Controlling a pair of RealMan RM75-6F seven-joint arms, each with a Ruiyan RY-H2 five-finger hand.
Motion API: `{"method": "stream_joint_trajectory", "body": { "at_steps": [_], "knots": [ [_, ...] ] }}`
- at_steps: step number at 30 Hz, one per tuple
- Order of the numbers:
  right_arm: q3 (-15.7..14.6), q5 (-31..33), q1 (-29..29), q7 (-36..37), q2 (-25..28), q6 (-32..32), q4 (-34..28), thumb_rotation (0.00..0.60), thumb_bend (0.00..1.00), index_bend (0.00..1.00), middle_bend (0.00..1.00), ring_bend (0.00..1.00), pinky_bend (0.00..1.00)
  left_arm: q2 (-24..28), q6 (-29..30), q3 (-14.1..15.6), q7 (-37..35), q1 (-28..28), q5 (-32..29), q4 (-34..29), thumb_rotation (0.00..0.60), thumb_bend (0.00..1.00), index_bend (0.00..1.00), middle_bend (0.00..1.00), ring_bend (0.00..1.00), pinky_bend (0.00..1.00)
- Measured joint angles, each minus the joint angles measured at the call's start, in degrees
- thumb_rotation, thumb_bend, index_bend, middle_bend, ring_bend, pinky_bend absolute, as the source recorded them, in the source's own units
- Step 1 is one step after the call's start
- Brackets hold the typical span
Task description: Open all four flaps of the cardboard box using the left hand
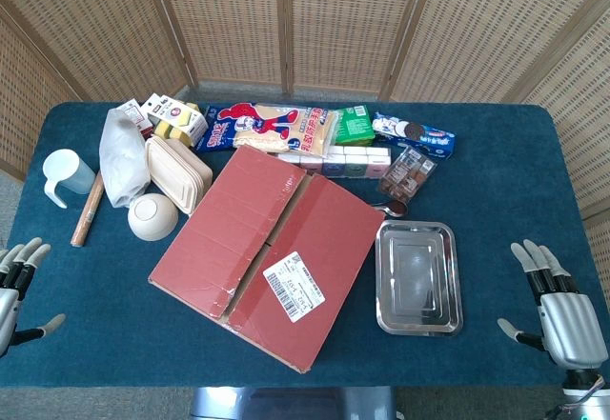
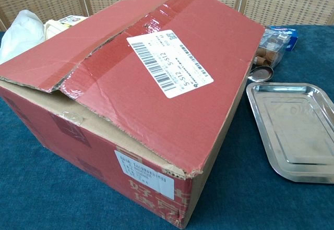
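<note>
A red cardboard box (image 1: 267, 253) sits in the middle of the blue table, turned at an angle, with its top flaps lying closed. A white barcode label (image 1: 294, 286) is stuck on the nearer right flap. The chest view fills with the same box (image 2: 141, 99); its flaps meet along a slightly raised seam (image 2: 99, 47). My left hand (image 1: 14, 282) hangs at the table's left edge, fingers spread and holding nothing, well clear of the box. My right hand (image 1: 558, 310) is at the front right, fingers spread and holding nothing. Neither hand shows in the chest view.
A steel tray (image 1: 417, 277) lies just right of the box. Behind the box are snack packets (image 1: 267, 127), a biscuit pack (image 1: 412, 134), cartons and a lidded container (image 1: 176, 172). A white bowl (image 1: 152, 216), plastic bag, rolling pin (image 1: 88, 209) and cup (image 1: 65, 174) stand at left.
</note>
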Motion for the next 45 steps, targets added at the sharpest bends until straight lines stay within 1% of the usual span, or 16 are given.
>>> {"method": "stream_joint_trajectory", "body": {
  "at_steps": [12, 18, 23, 30, 37, 40, 45],
  "knots": [
    [0.1, -0.1, -0.1, 0.3, 0.3, 0.5, -0.4, 0.6, 0.0, 0.0, 0.0, 0.0, 0.21, 0.0, 0.0, 0.3, -0.2, -0.2, 1.1, -0.6, 0.6, 0.14, 0.0, 0.0, 0.0, 0.0],
    [0.2, 0.1, -0.3, 0.4, 0.4, 0.7, -0.4, 0.6, 0.0, 0.0, 0.0, 0.0, 0.21, 0.5, -0.3, 0.7, -0.6, -1.6, 5.1, -2.9, 0.6, 0.13, 0.0, 0.0, 0.0, 0.0],
    [0.1, -0.1, -0.3, 0.0, 0.2, 0.6, -0.4, 0.6, 0.0, 0.0, 0.0, 0.0, 0.21, 0.9, -1.7, 0.9, 1.1, -4.1, 9.2, -5.9, 0.6, 0.13, 0.0, 0.0, 0.0, 0.0],
    [0.1, 0.0, -0.3, -0.3, 0.1, 0.7, -0.5, 0.6, 0.0, 0.0, 0.0, 0.0, 0.21, 0.3, -3.8, 0.2, 3.6, -7.1, 11.6, -9.3, 0.6, 0.13, 0.0, 0.0, 0.0, 0.0],
    [0.1, -0.1, -0.4, 0.0, 0.2, 0.9, -0.6, 0.6, 0.0, 0.0, 0.0, 0.0, 0.21, -2.9, -4.2, -0.3, 6.3, -8.5, 14.3, -11.4, 0.6, 0.12, 0.0, 0.0, 0.0, 0.0],
    [0.1, -0.1, -0.4, 0.6, 0.4, 0.8, -0.6, 0.6, 0.0, 0.0, 0.0, 0.0, 0.21, -5.8, -4.3, -0.1, 7.8, -8.8, 16.2, -12.4, 0.6, 0.12, 0.0, 0.0, 0.0, 0.0],
    [0.1, -0.2, -0.4, 1.1, 0.7, 0.9, -0.6, 0.6, 0.0, 0.0, 0.0, 0.0, 0.21, -10.2, -5.3, -0.1, 11.0, -9.8, 16.9, -14.6, 0.6, 0.12, 0.0, 0.0, 0.0, 0.0]
  ]
}}
